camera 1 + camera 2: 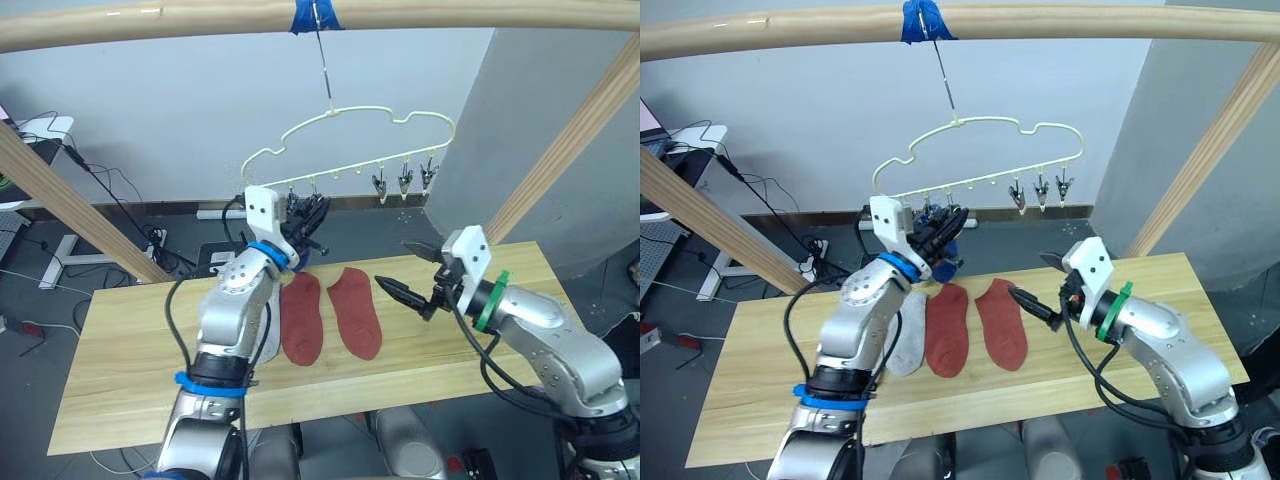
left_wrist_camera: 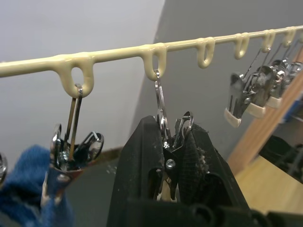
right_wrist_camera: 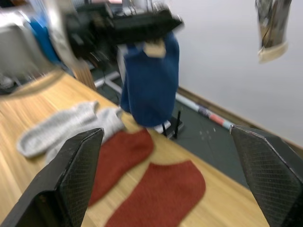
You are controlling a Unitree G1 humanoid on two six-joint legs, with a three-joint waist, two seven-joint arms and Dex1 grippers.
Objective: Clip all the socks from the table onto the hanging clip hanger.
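Left wrist view shows the left claw [image 2: 173,163] clamped on a metal clip [image 2: 163,120] of the clip hanger [image 1: 365,140]; a blue sock [image 3: 151,82] hangs alongside, partly hidden. Right claw [image 1: 407,268] gapes wide, empty, over the surface [image 1: 130,370]; two rust red socks [image 1: 330,315] lie flat, grey socks [image 1: 902,335] half covered by the left arm.

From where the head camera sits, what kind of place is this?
Likely a robotics lab test rig, not a home: a rough round wooden beam frame carries the pale yellow wire clip hanger over a light plank table, with loose cables and a power strip on the grey floor behind.
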